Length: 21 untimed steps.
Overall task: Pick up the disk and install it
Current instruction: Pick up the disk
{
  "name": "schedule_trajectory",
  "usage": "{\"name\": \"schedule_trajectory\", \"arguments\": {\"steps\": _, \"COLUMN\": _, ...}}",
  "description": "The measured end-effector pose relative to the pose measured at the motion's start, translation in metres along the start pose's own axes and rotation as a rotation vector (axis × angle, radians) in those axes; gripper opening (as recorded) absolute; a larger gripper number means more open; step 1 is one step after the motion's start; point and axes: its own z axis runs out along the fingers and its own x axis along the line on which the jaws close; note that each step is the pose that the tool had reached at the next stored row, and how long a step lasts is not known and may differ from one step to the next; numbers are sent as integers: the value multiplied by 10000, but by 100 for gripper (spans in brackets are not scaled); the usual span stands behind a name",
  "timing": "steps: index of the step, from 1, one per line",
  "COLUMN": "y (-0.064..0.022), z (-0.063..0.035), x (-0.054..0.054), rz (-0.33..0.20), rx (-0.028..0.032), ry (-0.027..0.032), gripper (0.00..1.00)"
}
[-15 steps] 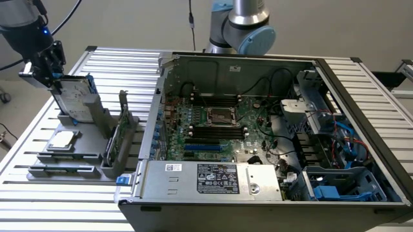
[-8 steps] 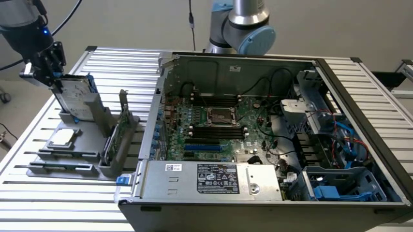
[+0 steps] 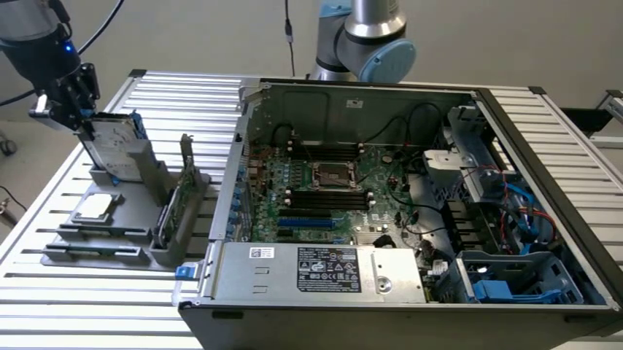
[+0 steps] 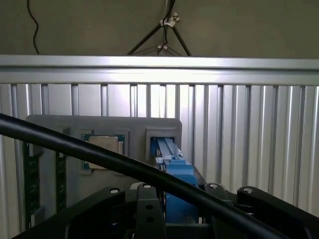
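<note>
The slatted table carried the open computer case, well off to one side of the gripper, and right beneath the gripper stood the grey holder. The disk sat upright in that holder, its blue-railed top edge up at the gripper; clamped on it or not, I couldn't tell. Lower down, the small chip lay flat on the holder's base.

Slatted aluminium table with ribbed top and a bright glare band along its far rail in the wrist view, standing before a plain pale grey wall, a thin black cable hanging against it, lighting even, diffuse.
</note>
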Motion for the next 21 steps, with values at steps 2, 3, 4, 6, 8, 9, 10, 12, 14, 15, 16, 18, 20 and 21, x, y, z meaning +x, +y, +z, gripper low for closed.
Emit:
{"name": "schedule_trajectory", "arguments": {"steps": 2, "y": 0, "z": 0, "x": 1, "rz": 71, "rx": 3, "ry": -1, "gripper": 34}}
{"name": "schedule_trajectory", "arguments": {"steps": 3, "y": 0, "z": 0, "x": 2, "rz": 109, "rx": 6, "ry": -1, "gripper": 34}}
{"name": "schedule_trajectory", "arguments": {"steps": 4, "y": 0, "z": 0, "x": 3, "rz": 149, "rx": 8, "ry": -1, "gripper": 34}}
{"name": "schedule_trajectory", "arguments": {"steps": 6, "y": 0, "z": 0, "x": 4, "rz": 225, "rx": 11, "ry": 1, "gripper": 34}}
{"name": "schedule_trajectory", "arguments": {"steps": 8, "y": 0, "z": 0, "x": 4, "rz": 286, "rx": 14, "ry": 6, "gripper": 34}}
{"name": "schedule_trajectory", "arguments": {"steps": 9, "y": -1, "z": 0, "x": 5, "rz": 313, "rx": 16, "ry": 10, "gripper": 34}}
{"name": "schedule_trajectory", "arguments": {"steps": 10, "y": -1, "z": 0, "x": 5, "rz": 343, "rx": 18, "ry": 13, "gripper": 34}}
{"name": "schedule_trajectory", "arguments": {"steps": 12, "y": 1, "z": 0, "x": 5, "rz": 388, "rx": 20, "ry": 19, "gripper": 34}}
{"name": "schedule_trajectory", "arguments": {"steps": 14, "y": 2, "z": 0, "x": 5, "rz": 398, "rx": 24, "ry": 23, "gripper": 34}}
{"name": "schedule_trajectory", "arguments": {"steps": 15, "y": 2, "z": 0, "x": 5, "rz": 399, "rx": 30, "ry": 24, "gripper": 34}}
{"name": "schedule_trajectory", "arguments": {"steps": 16, "y": 2, "z": 0, "x": 5, "rz": 399, "rx": 37, "ry": 25, "gripper": 34}}
{"name": "schedule_trajectory", "arguments": {"steps": 18, "y": 2, "z": 0, "x": 5, "rz": 398, "rx": 45, "ry": 25, "gripper": 34}}
{"name": "schedule_trajectory", "arguments": {"steps": 20, "y": 9, "z": 2, "x": 5, "rz": 398, "rx": 53, "ry": 25, "gripper": 34}}
{"name": "schedule_trajectory", "arguments": {"steps": 21, "y": 16, "z": 3, "x": 6, "rz": 398, "rx": 59, "ry": 25, "gripper": 34}}
